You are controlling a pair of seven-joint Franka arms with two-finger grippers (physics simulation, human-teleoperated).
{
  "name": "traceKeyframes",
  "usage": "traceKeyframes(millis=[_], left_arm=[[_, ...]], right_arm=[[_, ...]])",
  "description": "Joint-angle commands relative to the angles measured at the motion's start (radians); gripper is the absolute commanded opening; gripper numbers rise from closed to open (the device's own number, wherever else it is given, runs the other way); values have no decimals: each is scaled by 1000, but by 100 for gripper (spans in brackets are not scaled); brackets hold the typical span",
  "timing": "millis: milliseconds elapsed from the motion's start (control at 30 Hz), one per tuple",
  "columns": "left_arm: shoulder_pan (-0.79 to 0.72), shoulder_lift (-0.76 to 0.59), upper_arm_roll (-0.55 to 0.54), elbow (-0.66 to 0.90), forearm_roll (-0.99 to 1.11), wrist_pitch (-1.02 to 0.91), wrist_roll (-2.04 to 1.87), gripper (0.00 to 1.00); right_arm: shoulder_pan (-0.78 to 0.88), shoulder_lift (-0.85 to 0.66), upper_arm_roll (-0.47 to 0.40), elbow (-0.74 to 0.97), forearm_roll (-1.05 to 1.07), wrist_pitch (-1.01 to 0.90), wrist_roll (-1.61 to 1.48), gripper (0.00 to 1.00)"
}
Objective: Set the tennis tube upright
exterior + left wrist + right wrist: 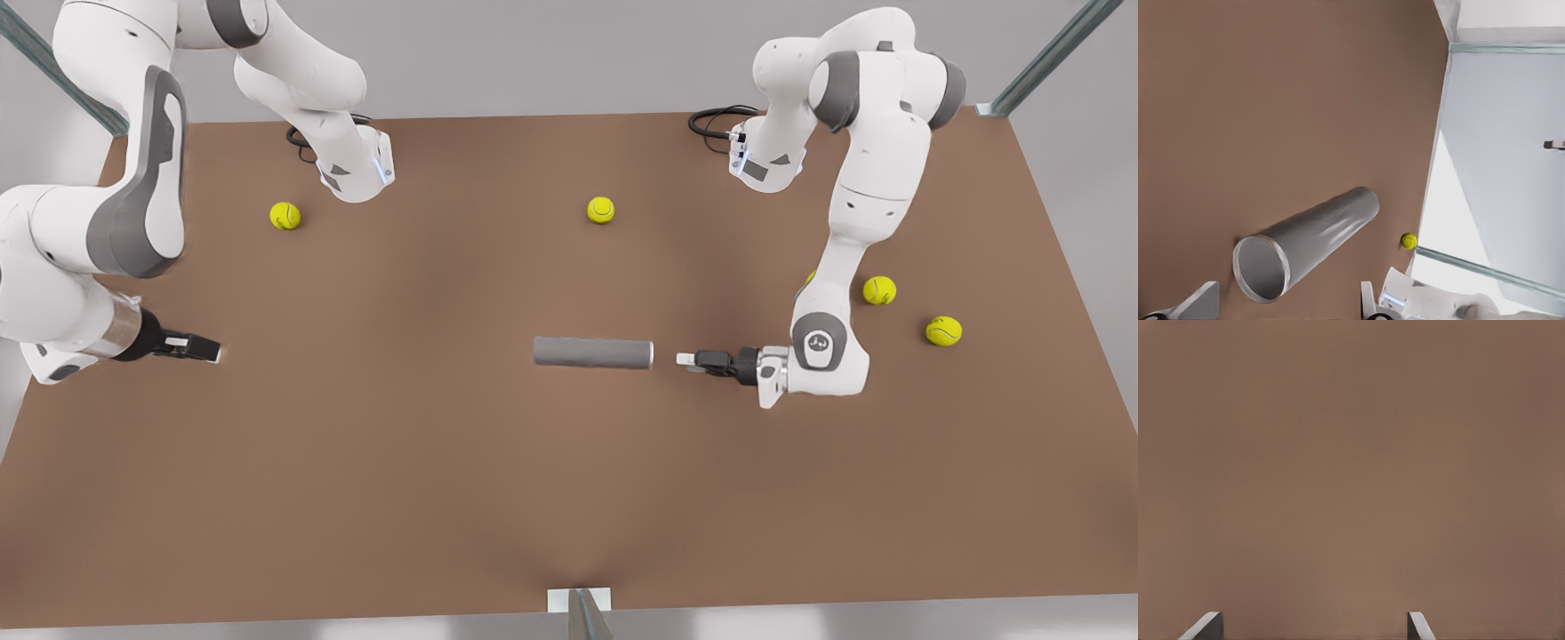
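The tennis tube [593,353] lies on its side in the middle of the brown table [444,480], its silvery rim toward the front view's right. My left gripper [683,359] hovers low just off that rimmed end, a small gap from it, fingers open. In the left wrist view the tube [1318,243] shows its open mouth ahead of the gripper [1285,311], between the two fingertips [1201,303] and apart from them. My right gripper [213,349] waits at the front view's left, far from the tube, open over bare table [1351,453], with its fingertips [1205,627] wide apart.
Yellow-green tennis balls lie scattered: one at the back left [285,215], one at the back middle [601,210], three at the right [879,290] [943,331] by the left arm, one of them mostly hidden behind it. Arm bases stand along the far edge. A small bracket [580,601] sits at the near edge.
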Motion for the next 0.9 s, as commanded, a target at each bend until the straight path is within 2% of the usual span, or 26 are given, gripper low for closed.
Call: traceKeyframes(millis=[0, 133, 200, 400, 867], left_arm=[[0, 0, -1, -11, -90, 7, 17, 100], [-18, -25, -3, -70, -134, 22, 29, 100], [-27, -23, -4, -128, -265, 24, 109, 100], [-38, -12, -47, -128, -297, 65, 123, 100], [-70, 21, -64, -127, -322, 65, 193, 100]], right_arm=[[6, 0, 0, -1, 0, 0, 0, 100], [6, -2, 0, -1, 0, -3, -3, 100], [6, -2, 0, -1, -1, -3, -3, 100], [6, -2, 0, 1, -4, -3, -2, 100], [0, 1, 0, 27, -14, -1, -5, 100]])
